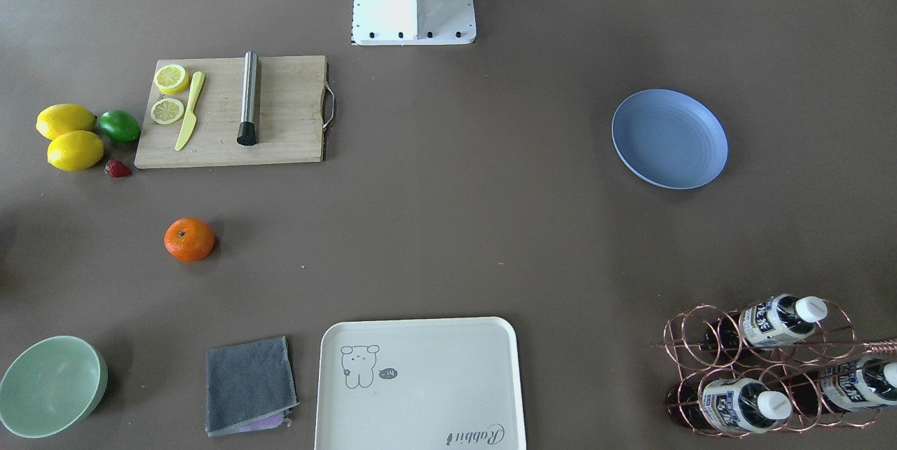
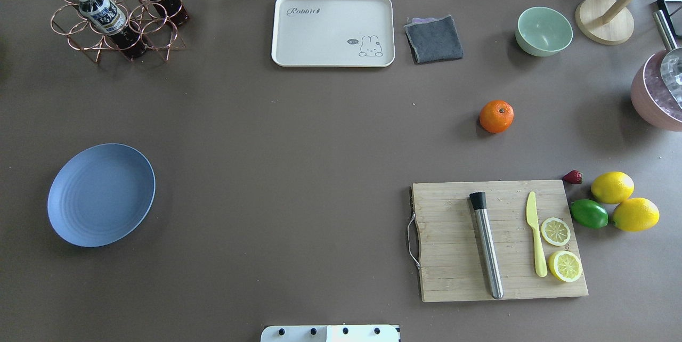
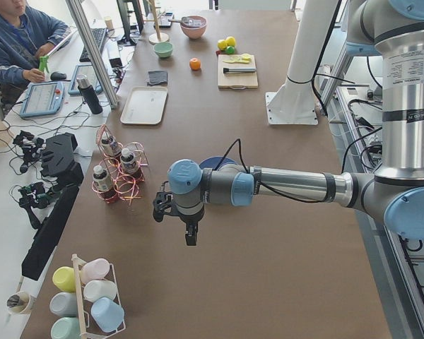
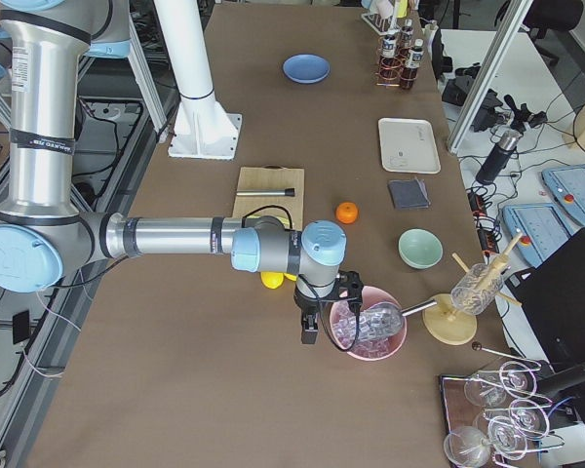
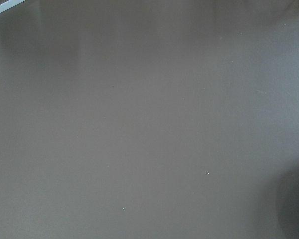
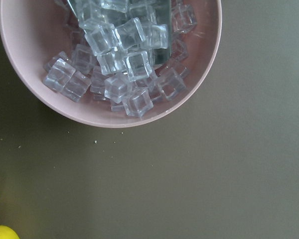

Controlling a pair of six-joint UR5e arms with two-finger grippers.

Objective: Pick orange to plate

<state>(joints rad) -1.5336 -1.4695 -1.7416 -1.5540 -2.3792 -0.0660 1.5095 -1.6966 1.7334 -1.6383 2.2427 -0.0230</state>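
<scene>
Right claw [image 4: 309, 334] low centre in right-side view, just beside pink ice bowl [image 4: 385, 353]; how far open, cannot tell. Orange [image 4: 346, 212] next up frame, slightly right of claw, alone on desk [image 4: 224, 390] between cutting board [image 4: 268, 190] and green bowl [image 4: 420, 248]. Round fruit, no long axis to line up. Judged: right arm nearer. Plate [image 4: 305, 68] far top, well apart. Left claw [image 3: 190, 239] near plate; opening, cannot tell.
</scene>
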